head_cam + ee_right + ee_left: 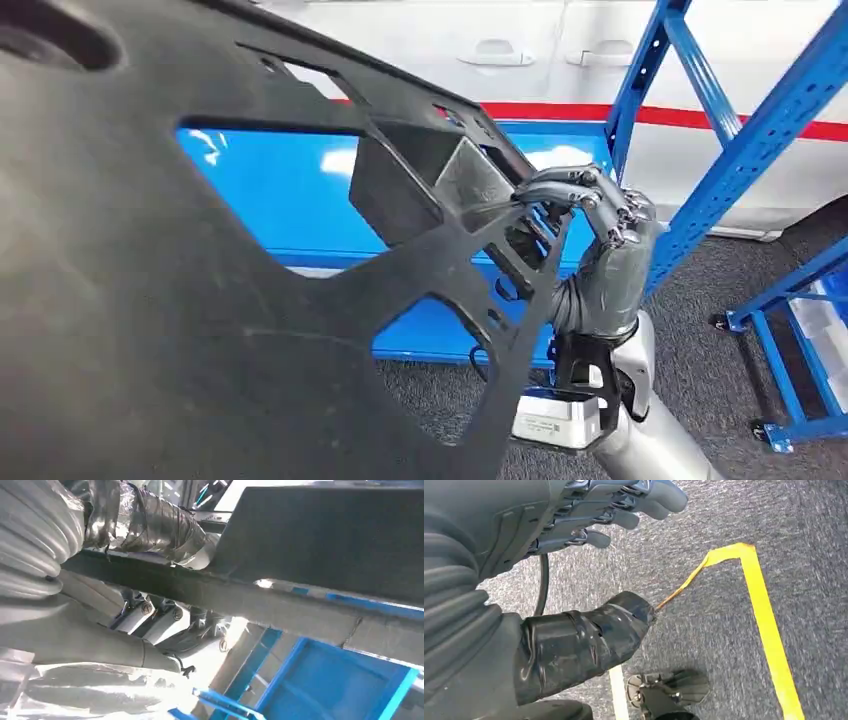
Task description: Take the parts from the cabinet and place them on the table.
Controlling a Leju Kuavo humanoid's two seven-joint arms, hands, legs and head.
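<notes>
A large black felt-like panel (170,300) with several cut-outs and a moulded box section fills the left and middle of the head view, held up close to the camera. My right hand (600,240) grips its right edge, fingers curled over the rim. In the right wrist view the same panel (320,535) passes as a dark bar through my right hand (150,615), thumb on one side and fingers on the other. My left hand (599,515) hangs over grey carpet with its fingers loosely curled and nothing in it.
A blue shelving frame (740,140) stands at the right, with a blue shelf board (280,190) seen through the panel's cut-outs. A white car body with a red stripe (700,115) is behind. Grey carpet with yellow tape (764,615) lies below.
</notes>
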